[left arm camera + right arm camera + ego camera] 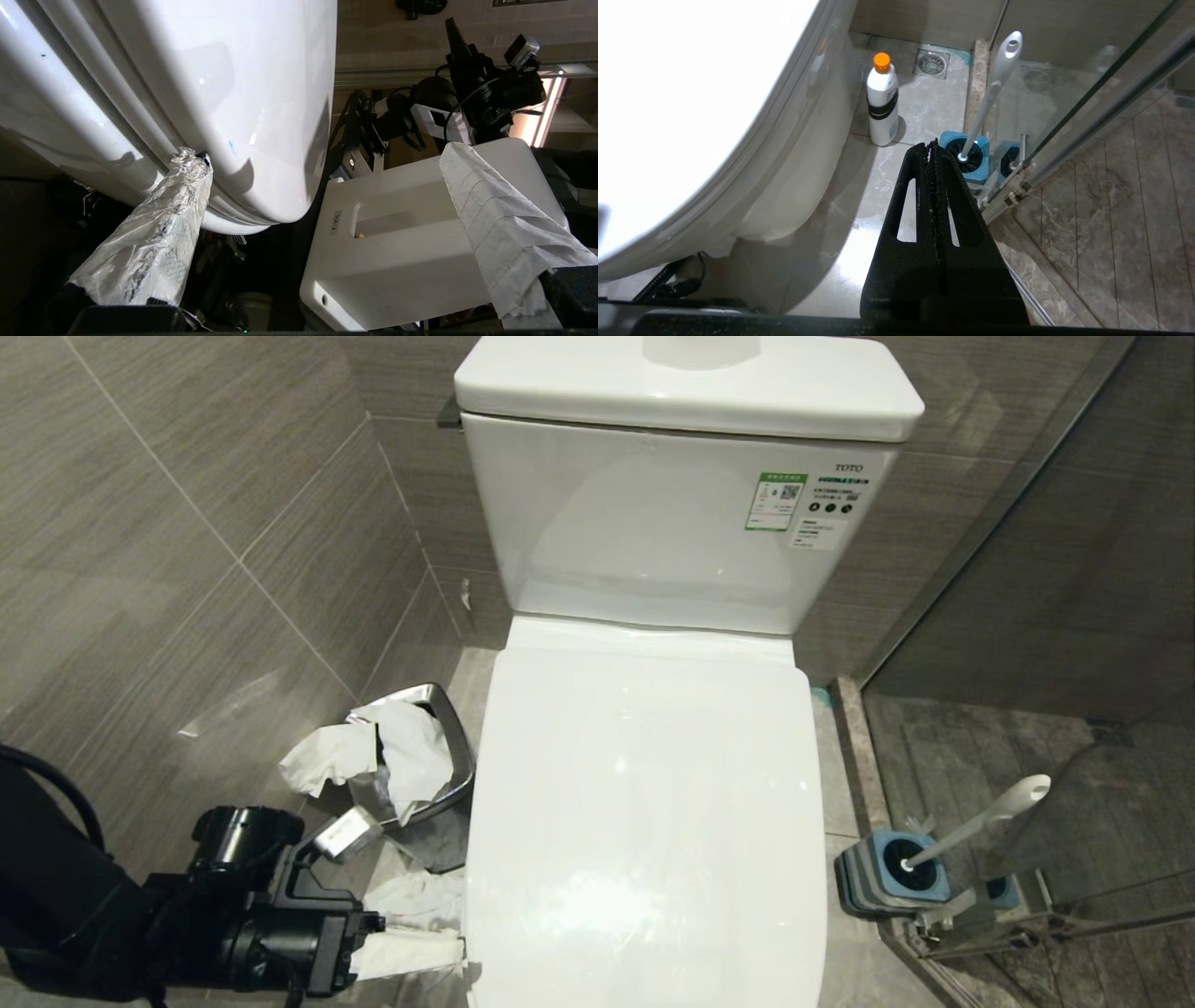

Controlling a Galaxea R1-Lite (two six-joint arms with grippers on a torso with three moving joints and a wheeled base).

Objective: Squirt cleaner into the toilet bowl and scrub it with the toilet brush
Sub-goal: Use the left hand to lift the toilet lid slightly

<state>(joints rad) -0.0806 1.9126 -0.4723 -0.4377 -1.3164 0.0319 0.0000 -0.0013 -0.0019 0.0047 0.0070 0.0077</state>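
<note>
The toilet (pixel 644 821) has its lid down, so the bowl is hidden. The left gripper (pixel 411 947), fingers wrapped in paper and spread wide, holds nothing; one finger (pixel 187 182) touches the lid's front-left edge. The right gripper (pixel 933 154) is clenched empty above the floor. The brush (pixel 980 826) stands tilted in its blue holder (pixel 892 877) on the floor right of the toilet, beside the glass door. A bottle (pixel 882 100) stands near it. The bin (pixel 434 775) left of the toilet overflows with crumpled paper.
</note>
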